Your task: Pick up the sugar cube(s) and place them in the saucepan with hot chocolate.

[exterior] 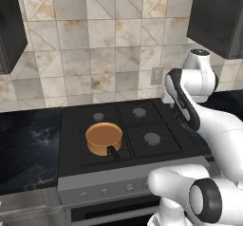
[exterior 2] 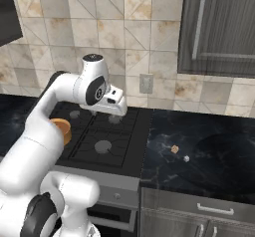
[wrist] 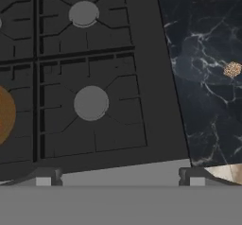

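With its open, empty two-finger gripper point(exterior 2: 117, 112) above the stove, the tiny white-grey sugar cube point(exterior 2: 186, 158) awaits pickup, well apart from the copper-orange saucepan point(exterior: 103, 138).

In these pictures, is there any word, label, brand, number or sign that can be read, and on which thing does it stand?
None can be read.
Stove: the front knobs carry no marks that can be made out.
Saucepan: plain copper-orange, no label.
Wall outlet: blank plate.
Cabinet door: only a handle, no lettering.
Counter: marble pattern only; the sugar cube and the small brown bit beside it are too small to show any mark.
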